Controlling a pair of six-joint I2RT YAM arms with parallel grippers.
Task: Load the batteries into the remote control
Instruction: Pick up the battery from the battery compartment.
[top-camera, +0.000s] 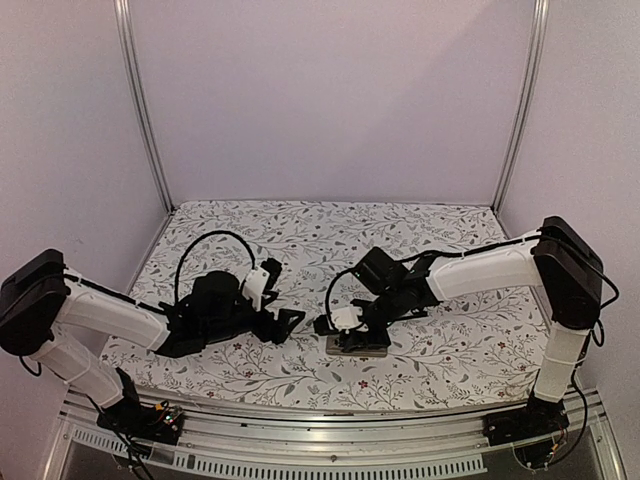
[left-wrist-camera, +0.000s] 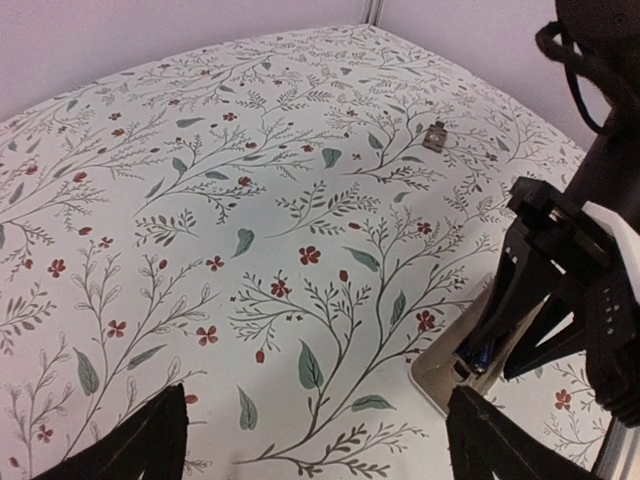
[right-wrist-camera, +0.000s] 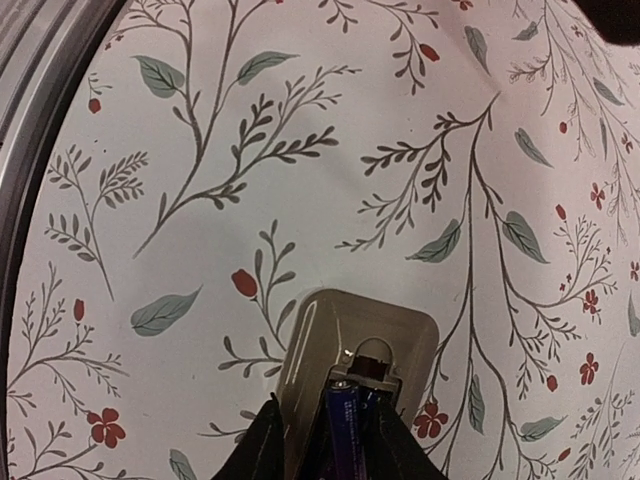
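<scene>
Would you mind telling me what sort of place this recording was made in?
Probably a lab robot test cell, not a home: plain pale walls framed by aluminium posts, a floral tablecloth, and a metal mounting rail along the near edge.

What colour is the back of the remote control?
Grey-tan. The remote control lies back-up, clearest in the right wrist view.

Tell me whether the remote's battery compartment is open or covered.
Open. The right wrist view shows the remote control lying back up, no cover on its bay, dark batteries exposed inside.
</scene>
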